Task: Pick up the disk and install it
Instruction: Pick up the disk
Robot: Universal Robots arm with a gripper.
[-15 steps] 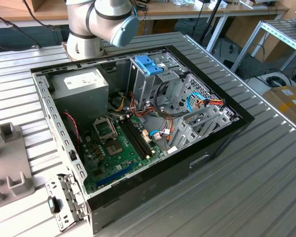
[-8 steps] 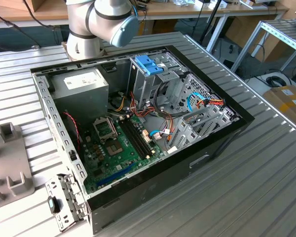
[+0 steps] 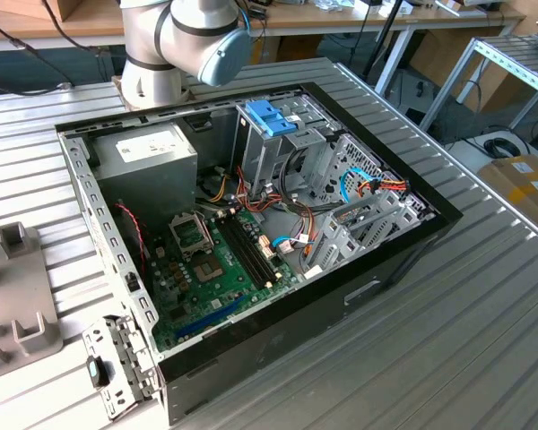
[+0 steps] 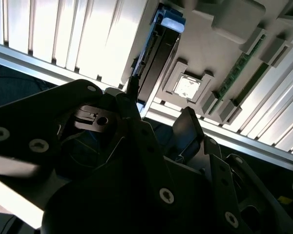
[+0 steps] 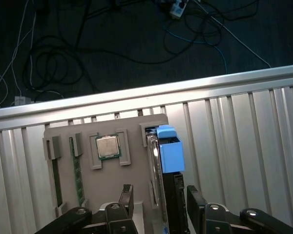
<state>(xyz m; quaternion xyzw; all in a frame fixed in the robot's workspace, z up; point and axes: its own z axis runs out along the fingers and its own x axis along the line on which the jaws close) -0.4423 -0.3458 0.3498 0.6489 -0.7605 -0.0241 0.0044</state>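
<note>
At the pale grey moulded fixture tray (image 5: 132, 126) on the ribbed aluminium table (image 5: 244, 146), just beside the open black computer case (image 3: 278, 336) toward the exterior view's left. In the first wrist view, straddling the flat, dark-grey rectangular disk in its light-blue plastic carrier rail (image 5: 171, 163) with the black two-fingered gripper (image 5: 160, 191): spread apart, one finger to each broad face, nothing pinched as far as can be judged, with a sliver of gap on at least one side. Stood on its long edge in a tray slot, probably to offer both flat faces to a sideways squeeze and leave the blue rail end sticking up clear. On the same tray, seated in shallow recesses, likely against sliding: a square silver processor chip (image 5: 106, 146) and a green memory stick (image 5: 77, 178). Inside the case, in the exterior view, a silver metal drive cage with a deeper-blue plastic latch (image 3: 271, 118), apparently the bay meant for the disk. Judged as the grasp step, pick-up not yet made.
</note>
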